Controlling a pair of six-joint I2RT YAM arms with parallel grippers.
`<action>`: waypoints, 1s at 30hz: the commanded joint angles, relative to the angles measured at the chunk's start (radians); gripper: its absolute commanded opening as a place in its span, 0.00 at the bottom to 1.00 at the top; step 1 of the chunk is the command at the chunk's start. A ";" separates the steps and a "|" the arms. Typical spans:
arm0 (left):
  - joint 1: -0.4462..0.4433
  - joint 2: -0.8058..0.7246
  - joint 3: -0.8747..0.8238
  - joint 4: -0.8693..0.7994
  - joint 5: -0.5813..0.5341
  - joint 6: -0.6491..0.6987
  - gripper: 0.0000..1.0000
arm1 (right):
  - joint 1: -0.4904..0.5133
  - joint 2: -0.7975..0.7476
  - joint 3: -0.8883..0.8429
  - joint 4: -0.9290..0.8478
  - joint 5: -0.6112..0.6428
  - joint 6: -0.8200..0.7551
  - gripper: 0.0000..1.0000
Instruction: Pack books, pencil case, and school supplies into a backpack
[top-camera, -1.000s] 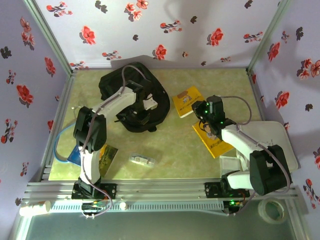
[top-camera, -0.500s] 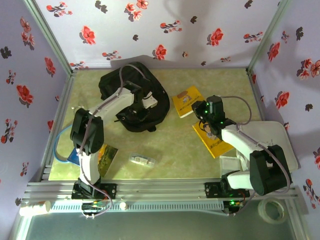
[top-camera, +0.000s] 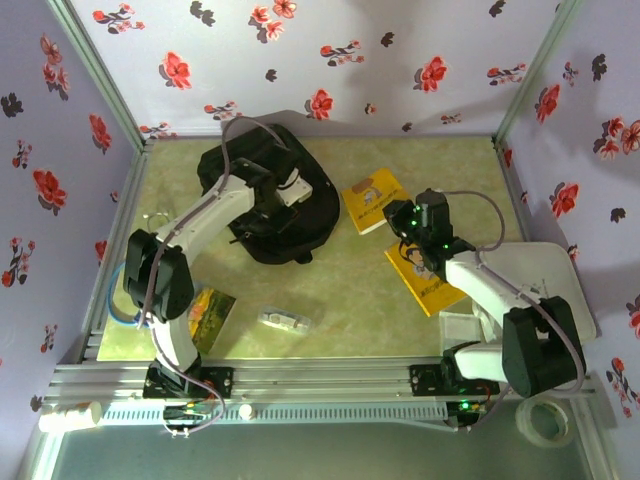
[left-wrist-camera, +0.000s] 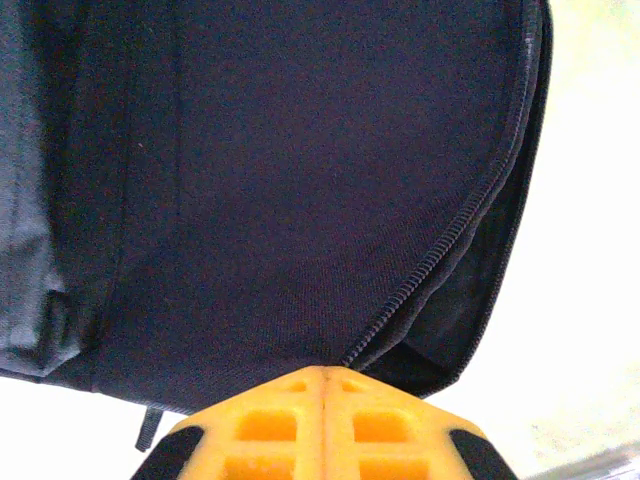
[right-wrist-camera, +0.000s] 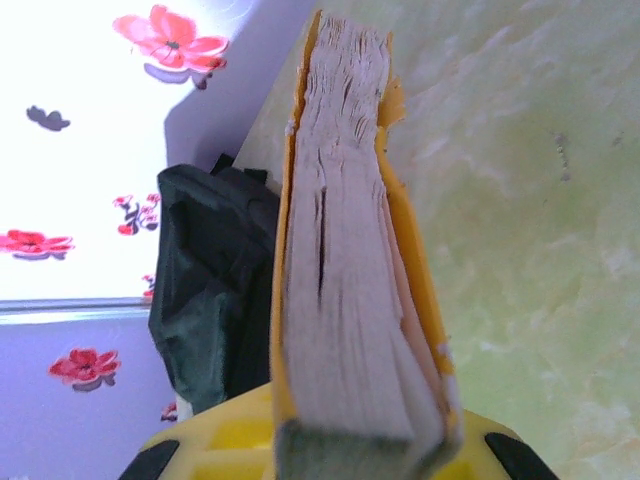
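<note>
The black backpack (top-camera: 300, 225) lies at the back left with its zip open (left-wrist-camera: 440, 250). My left gripper (top-camera: 272, 188) is over it, shut, and pinches the flap's fabric by the zip at the fingertips (left-wrist-camera: 325, 372). My right gripper (top-camera: 404, 216) is shut on the edge of a yellow book (top-camera: 372, 200), whose page edge (right-wrist-camera: 340, 300) stands between the fingers. A second yellow book (top-camera: 430, 285) lies flat under the right arm. The blue book (top-camera: 208, 312) lies by the left arm's base. The small whitish pencil case (top-camera: 285, 320) lies at the front centre.
A white boxy base (top-camera: 550, 275) and a flat clear box (top-camera: 466, 325) sit at the right. A tape roll (top-camera: 543, 420) and a white tube (top-camera: 68, 412) lie outside the front rail. Flowered walls enclose the table on three sides.
The left gripper has closed on the backpack's flap, and the left arm's elbow has swung left. The right gripper and its book have barely moved.
</note>
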 joint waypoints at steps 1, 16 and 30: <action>0.012 -0.029 -0.025 0.042 0.013 -0.025 0.02 | 0.000 -0.056 0.031 0.089 -0.090 -0.012 0.01; 0.035 -0.053 -0.068 0.128 -0.009 -0.079 0.12 | 0.046 -0.275 -0.040 -0.246 -0.203 0.067 0.01; -0.011 0.094 -0.022 -0.105 0.151 0.120 0.51 | 0.038 -0.264 -0.026 -0.298 -0.121 0.009 0.00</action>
